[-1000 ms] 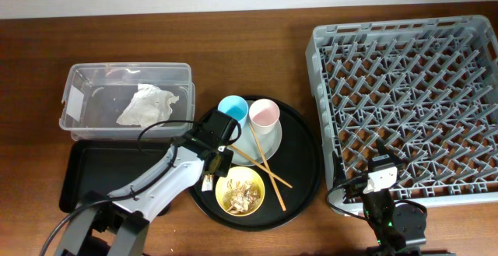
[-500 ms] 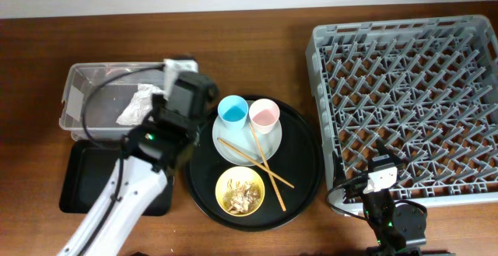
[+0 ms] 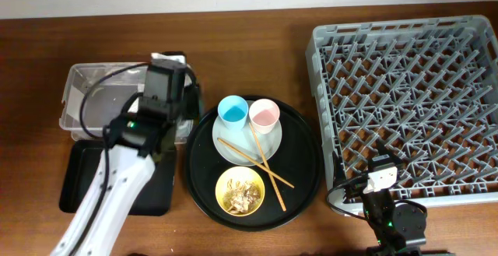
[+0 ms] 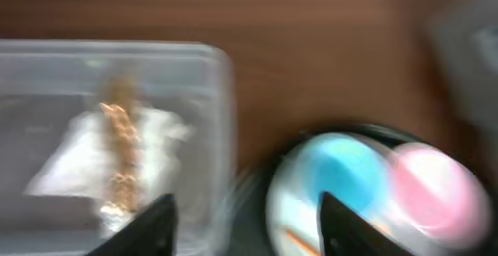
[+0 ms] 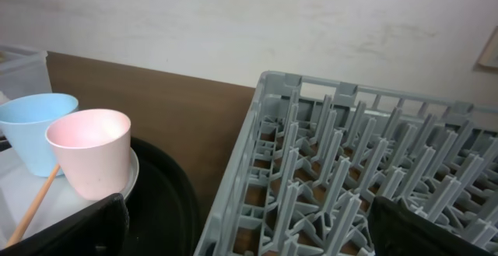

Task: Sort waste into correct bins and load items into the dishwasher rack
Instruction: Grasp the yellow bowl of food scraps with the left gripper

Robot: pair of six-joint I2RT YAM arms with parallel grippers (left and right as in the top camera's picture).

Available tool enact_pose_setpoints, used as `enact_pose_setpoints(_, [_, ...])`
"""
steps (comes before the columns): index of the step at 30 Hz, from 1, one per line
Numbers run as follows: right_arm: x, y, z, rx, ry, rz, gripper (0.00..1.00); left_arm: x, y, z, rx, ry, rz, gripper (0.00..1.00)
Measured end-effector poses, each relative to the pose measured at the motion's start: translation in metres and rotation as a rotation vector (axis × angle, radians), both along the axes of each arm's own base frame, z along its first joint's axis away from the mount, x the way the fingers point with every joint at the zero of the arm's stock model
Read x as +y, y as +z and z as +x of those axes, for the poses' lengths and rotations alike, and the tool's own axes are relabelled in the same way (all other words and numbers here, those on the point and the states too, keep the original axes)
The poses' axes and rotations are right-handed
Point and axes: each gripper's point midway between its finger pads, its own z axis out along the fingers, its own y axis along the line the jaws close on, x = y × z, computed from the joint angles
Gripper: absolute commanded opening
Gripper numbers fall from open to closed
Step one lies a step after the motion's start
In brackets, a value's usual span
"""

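In the tub (image 4: 222, 116), tissue (image 4: 70, 163) and a gold wrapper (image 4: 120, 151) are showing, blurred, in the left wrist view; overhead the arm (image 3: 124, 178) is hiding them. The left gripper (image 4: 249, 229) is hovering over the tub's right end, spread open and empty. The bowl (image 3: 219, 186) of scraps (image 3: 243, 195) is sitting rightward of it and nearer the robot, with the left arm now farther away. The right gripper (image 5: 249, 236) is sitting spread wide by the rack (image 5: 350, 170).
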Motion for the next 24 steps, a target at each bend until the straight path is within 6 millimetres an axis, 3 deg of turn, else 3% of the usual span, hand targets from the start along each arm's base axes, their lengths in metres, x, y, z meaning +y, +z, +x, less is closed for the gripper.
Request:
enact_pose_setpoints(1, [0.000,0.000,0.000,0.000,0.000,0.000,0.99,-0.014,0.001,-0.007,0.016,-0.058,-0.042,0.54])
enact_pose_setpoints(2, [0.000,0.000,0.000,0.000,0.000,-0.001,0.99,-0.039,-0.006,-0.025,0.084,-0.154,-0.094,0.54])
enact_pose_setpoints(4, [0.000,0.000,0.000,0.000,0.000,-0.001,0.99,-0.068,-0.020,-0.052,0.189,-0.266,-0.124,0.54])
enact_pose_setpoints(7, [0.000,0.000,0.000,0.000,0.000,-0.001,0.99,-0.090,-0.030,-0.066,0.239,-0.339,-0.136,0.54])
enact_pose_setpoints(13, [0.000,0.000,0.000,0.000,0.000,-0.001,0.99,-0.099,-0.081,-0.078,0.390,-0.331,-0.103,0.54])
enact_pose_setpoints(14, [0.000,0.000,0.000,0.000,0.000,-0.001,0.99,-0.102,-0.090,-0.082,0.419,-0.337,-0.093,0.51])
enact_pose_setpoints(16, [0.000,0.000,0.000,0.000,0.000,-0.001,0.99,-0.106,-0.118,-0.096,0.503,-0.350,-0.056,0.36])
enact_pose_setpoints(17, [0.000,0.000,0.000,0.000,0.000,-0.001,0.99,-0.104,-0.126,-0.105,0.546,-0.349,-0.038,0.36])
enact_pose_setpoints(21, [0.000,0.000,0.000,0.000,0.000,0.000,0.99,-0.108,-0.133,-0.144,0.680,-0.352,-0.021,0.32])
enact_pose_setpoints(24, [0.000,0.000,0.000,0.000,0.000,-0.001,0.99,-0.133,-0.133,-0.171,0.706,-0.380,-0.012,0.33])
